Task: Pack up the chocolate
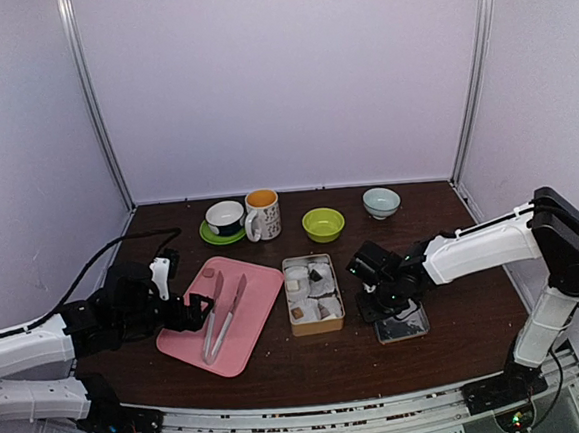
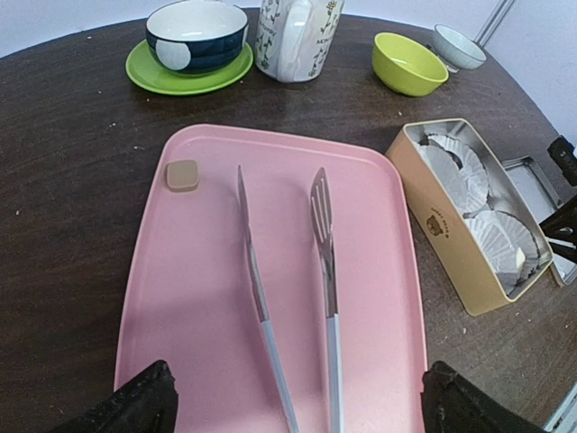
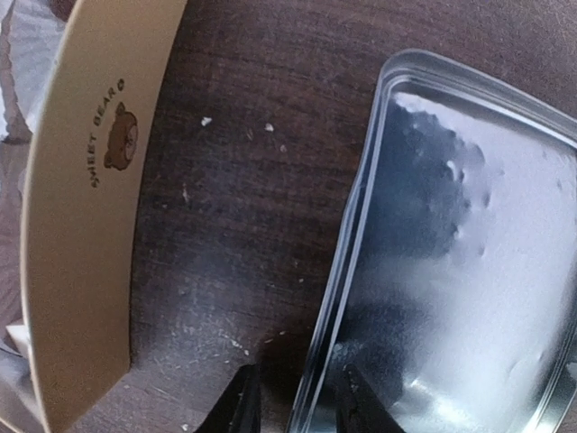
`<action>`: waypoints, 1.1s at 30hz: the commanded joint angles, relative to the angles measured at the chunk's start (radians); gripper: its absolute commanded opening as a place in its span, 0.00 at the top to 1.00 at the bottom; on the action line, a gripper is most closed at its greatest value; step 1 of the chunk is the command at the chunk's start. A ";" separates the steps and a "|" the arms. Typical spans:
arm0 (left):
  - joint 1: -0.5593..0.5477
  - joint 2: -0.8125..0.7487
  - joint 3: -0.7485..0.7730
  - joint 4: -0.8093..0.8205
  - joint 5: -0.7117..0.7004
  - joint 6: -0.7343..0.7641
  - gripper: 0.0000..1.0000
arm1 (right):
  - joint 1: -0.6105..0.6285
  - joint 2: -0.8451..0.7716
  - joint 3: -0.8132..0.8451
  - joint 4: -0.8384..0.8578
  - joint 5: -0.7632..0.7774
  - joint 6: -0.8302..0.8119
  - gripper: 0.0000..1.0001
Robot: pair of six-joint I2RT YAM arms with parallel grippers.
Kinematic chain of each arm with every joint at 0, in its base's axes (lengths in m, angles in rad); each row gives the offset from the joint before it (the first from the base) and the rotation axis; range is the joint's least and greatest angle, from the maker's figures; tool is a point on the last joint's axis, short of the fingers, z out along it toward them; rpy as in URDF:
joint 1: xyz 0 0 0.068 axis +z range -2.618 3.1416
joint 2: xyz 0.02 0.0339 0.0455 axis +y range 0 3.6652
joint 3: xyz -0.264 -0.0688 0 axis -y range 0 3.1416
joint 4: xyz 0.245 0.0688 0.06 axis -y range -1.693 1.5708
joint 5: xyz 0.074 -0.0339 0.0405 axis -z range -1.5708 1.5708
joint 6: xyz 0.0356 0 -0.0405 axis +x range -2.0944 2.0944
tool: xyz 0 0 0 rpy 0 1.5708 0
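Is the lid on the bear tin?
No, the tin stands open, and its lid lies flat beside it.

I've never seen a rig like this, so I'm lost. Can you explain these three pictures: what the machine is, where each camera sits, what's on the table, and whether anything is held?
These are two robot arms bolted at the near edge of a table. One picture looks down from above and behind them; the other two come from a camera on each wrist. On the table lie a pink tray with tongs and one chocolate lump, a tin lined with paper cups, its lid beside it, a mug and a green bowl. The left arm is at the tray's edge, jaws wide open, holding nothing. The right arm's jaws straddle the lid's rim; whether they grip it I cannot tell.
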 commanded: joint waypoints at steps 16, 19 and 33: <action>0.006 -0.052 0.015 0.011 -0.009 0.000 0.03 | 0.025 -0.179 0.026 -0.043 0.134 0.027 1.00; 0.006 -0.062 0.013 0.043 0.046 -0.009 0.03 | 0.025 -0.287 0.017 0.000 0.074 0.008 1.00; 0.055 0.150 0.119 0.701 0.675 -0.247 0.05 | 0.024 -0.628 -0.060 0.657 -0.505 0.092 1.00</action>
